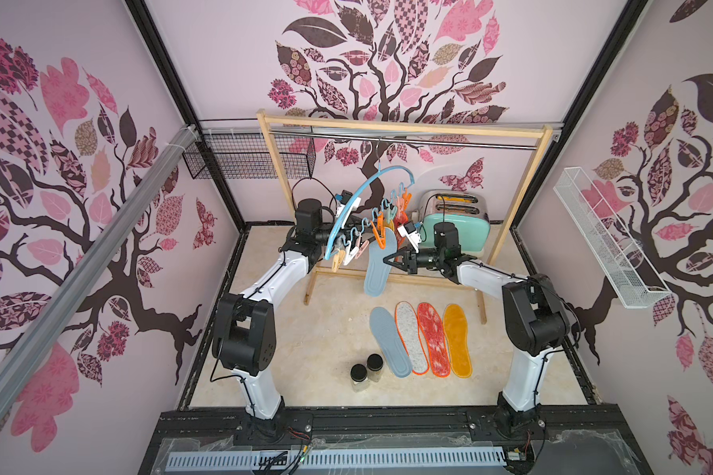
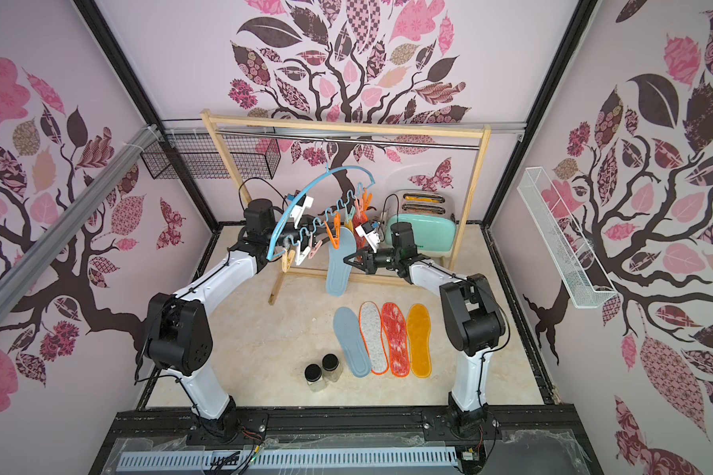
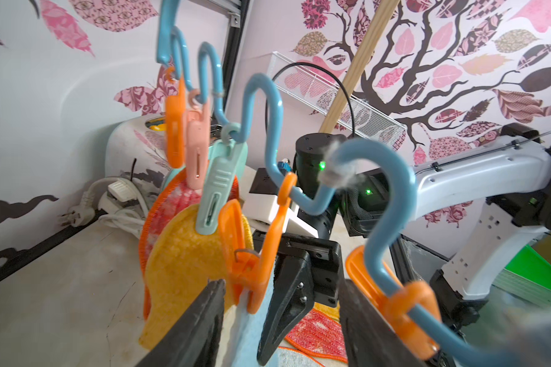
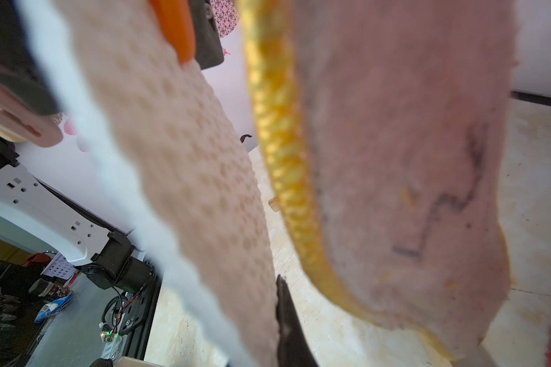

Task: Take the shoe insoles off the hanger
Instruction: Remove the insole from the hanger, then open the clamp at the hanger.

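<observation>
The light blue hanger (image 1: 387, 172) (image 2: 334, 170) (image 3: 268, 105) hangs tilted from the metal rail. An orange clothespin (image 3: 242, 279) holds a grey-blue insole (image 1: 377, 267) (image 2: 337, 267). My right gripper (image 1: 387, 259) (image 4: 274, 295) is shut on that insole's edge. My left gripper (image 3: 280, 321) (image 1: 367, 236) stands open around the orange clothespin. A mustard yellow insole (image 3: 185, 270) and a red-white one (image 3: 169, 203) hang behind it. On the table lie a grey-blue insole (image 1: 390, 341), a speckled grey-white one (image 1: 411, 337), a red-white one (image 1: 433, 339) and a yellow one (image 1: 457, 339).
The wooden frame (image 1: 404, 125) stands at the back with a mint toaster (image 1: 455, 222) behind it. Two black-lidded jars (image 1: 367, 370) stand left of the laid-out insoles. A black wire basket (image 1: 248, 158) and a white wire shelf (image 1: 606, 242) hang on the walls.
</observation>
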Robot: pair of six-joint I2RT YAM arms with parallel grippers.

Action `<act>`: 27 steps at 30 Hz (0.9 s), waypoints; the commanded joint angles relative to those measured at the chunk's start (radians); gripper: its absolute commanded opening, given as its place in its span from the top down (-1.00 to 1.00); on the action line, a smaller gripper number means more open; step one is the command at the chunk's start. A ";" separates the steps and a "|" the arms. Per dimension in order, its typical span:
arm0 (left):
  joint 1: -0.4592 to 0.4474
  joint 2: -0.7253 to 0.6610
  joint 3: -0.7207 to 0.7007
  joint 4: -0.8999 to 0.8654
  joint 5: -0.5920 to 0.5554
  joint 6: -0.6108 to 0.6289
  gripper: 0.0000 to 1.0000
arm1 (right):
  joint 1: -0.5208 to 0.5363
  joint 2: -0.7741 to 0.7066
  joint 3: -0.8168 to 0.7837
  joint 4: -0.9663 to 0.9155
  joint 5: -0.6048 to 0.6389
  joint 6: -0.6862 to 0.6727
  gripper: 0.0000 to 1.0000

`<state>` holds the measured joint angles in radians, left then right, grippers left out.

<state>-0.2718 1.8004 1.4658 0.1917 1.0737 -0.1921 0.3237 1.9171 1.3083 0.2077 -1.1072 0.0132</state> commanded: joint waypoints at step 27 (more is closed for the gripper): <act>-0.058 0.091 0.168 0.016 0.114 -0.036 0.39 | -0.003 -0.006 0.046 -0.099 -0.044 -0.047 0.97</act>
<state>-0.3161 1.8919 1.6081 0.1871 1.1706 -0.2237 0.3210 1.9175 1.3178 0.1440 -1.1557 -0.0238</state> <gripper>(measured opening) 0.321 0.064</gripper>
